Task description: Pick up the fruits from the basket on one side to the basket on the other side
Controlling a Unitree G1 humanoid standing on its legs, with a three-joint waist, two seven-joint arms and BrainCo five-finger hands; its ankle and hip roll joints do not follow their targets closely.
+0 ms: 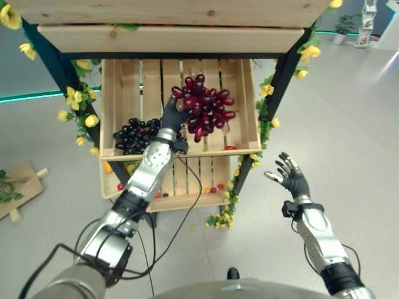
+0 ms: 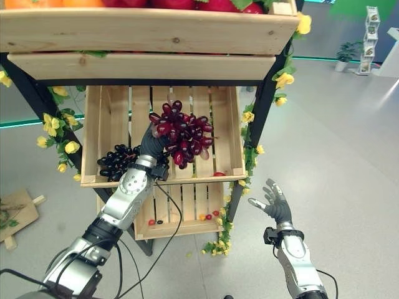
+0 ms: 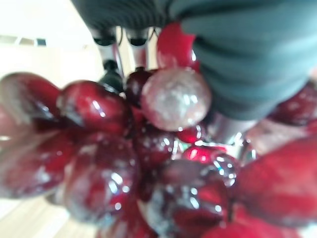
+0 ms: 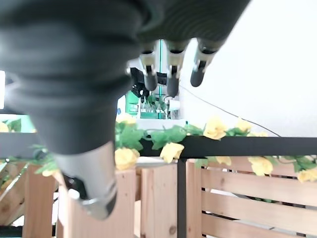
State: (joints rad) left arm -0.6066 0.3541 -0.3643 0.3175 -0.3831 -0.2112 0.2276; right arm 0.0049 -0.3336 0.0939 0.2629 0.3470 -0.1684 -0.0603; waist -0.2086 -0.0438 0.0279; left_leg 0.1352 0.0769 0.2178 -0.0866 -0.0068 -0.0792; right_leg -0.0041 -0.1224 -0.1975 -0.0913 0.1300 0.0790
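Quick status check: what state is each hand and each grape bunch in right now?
Left hand: shut on the red grapes, raised over the middle crate.
Red grapes: held, lifted off the crate floor.
Dark grapes: lying in the crate's front left corner.
Right hand: open, idle beside the stand.

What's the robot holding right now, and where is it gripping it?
The left hand holds the red grape bunch by its left side; the right hand is open, empty.
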